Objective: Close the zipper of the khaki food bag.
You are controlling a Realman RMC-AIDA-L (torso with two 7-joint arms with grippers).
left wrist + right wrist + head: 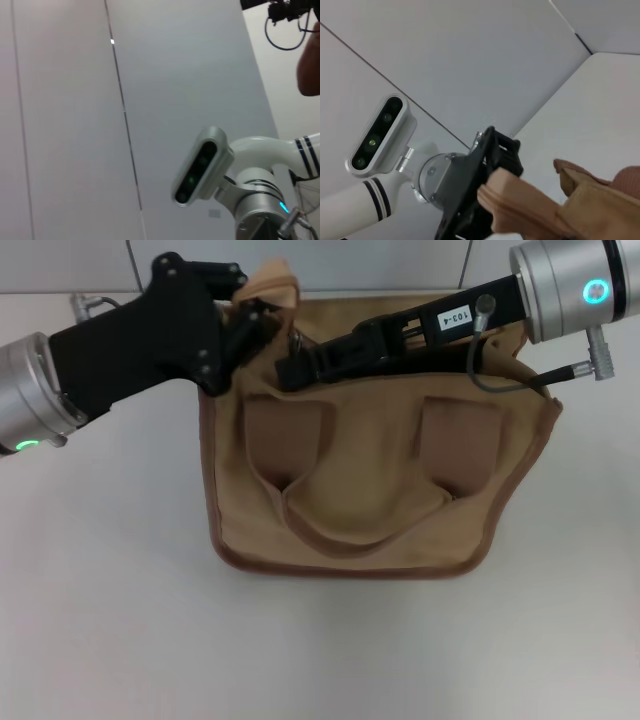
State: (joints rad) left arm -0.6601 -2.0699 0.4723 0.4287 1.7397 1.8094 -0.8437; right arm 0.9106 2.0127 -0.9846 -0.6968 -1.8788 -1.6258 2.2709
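Note:
The khaki food bag (370,490) lies on the white table, with its two handle patches and looped handle (340,532) facing me. My left gripper (250,325) is shut on the bag's tan fabric end (272,288) at the top left corner. The right wrist view shows those black fingers (487,165) pinching the fabric (520,200). My right gripper (295,365) reaches across the bag's top from the right. It is part open at the small silver slider and pull tab (297,341) of the zipper, close to the left gripper. The arm hides the rest of the zipper line.
The white table (100,620) extends in front of and beside the bag. A grey panelled wall (150,75) stands behind. A cable (500,380) hangs from my right wrist over the bag's top right. The other arm's wrist camera (375,135) shows in both wrist views.

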